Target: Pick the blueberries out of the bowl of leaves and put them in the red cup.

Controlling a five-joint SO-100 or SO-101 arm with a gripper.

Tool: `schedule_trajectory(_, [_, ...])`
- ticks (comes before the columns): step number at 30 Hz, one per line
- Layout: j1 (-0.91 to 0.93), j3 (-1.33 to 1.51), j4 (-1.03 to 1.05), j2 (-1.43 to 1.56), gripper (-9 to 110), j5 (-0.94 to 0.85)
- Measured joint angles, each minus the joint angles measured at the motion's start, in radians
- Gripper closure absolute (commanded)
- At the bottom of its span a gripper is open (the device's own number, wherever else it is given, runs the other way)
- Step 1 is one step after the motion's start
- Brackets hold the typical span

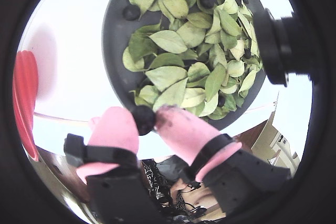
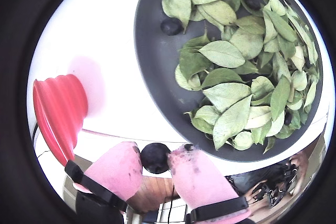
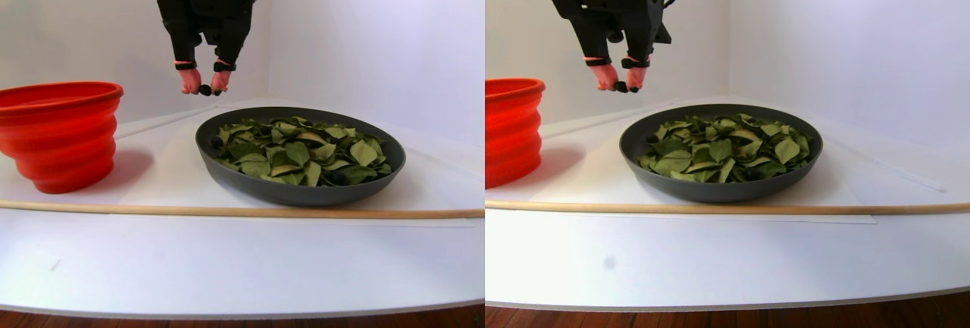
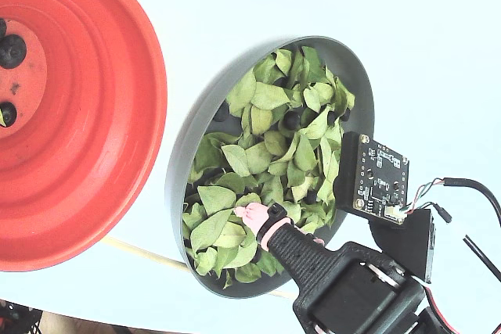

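Pink rubbery hand (image 2: 156,160) clamped on round dark blueberry (image 2: 155,157), above smooth grey bowl (image 2: 157,61) rim; oval leaves (image 2: 231,77) inside.

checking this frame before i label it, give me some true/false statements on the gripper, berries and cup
1. The gripper is shut on a blueberry. True.
2. The gripper is down among the leaves in the bowl. False: the stereo pair view shows it raised clear above the bowl's rim.
3. The red cup is empty. False: the fixed view shows dark berries already on its bottom.
4. At least one loose berry lies on bare bowl surface beside the leaves. True.
5. The red cup stands inside the bowl. False: it stands on the table next to the bowl.
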Motion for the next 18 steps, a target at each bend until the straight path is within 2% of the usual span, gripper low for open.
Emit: schedule_trajectory(18, [-0.146,0.0,0.055,0.075,92,0.106])
